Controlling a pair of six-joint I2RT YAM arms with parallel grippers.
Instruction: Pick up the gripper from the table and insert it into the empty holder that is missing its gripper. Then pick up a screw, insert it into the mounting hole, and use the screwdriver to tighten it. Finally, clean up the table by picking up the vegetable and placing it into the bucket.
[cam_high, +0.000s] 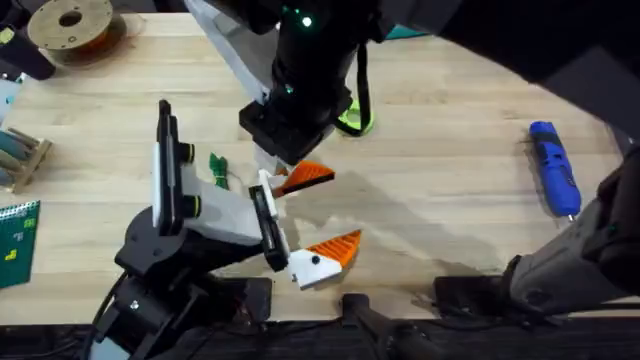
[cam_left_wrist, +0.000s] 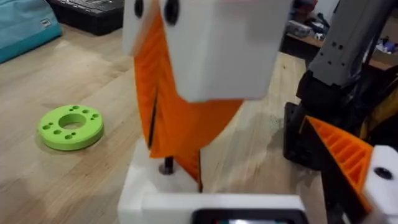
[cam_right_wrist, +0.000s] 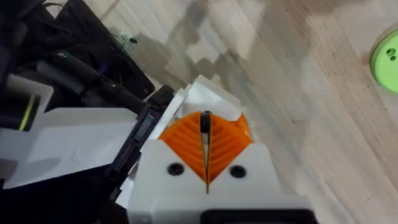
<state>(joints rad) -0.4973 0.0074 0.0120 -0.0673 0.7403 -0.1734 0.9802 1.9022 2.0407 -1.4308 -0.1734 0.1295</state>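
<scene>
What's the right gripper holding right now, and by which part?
Likely a screw, seen as a thin dark pin. The right gripper pinches its upper part between its orange pad tips, and its lower end pokes out below.

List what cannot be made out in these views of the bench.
Overhead: the right arm covers most of the lime-green ring.
Overhead: the vegetable is too small to identify.
Right wrist: the dark sliver between the orange pads is too blurred to name.
Left wrist: the top edge cuts off the white block.
</scene>
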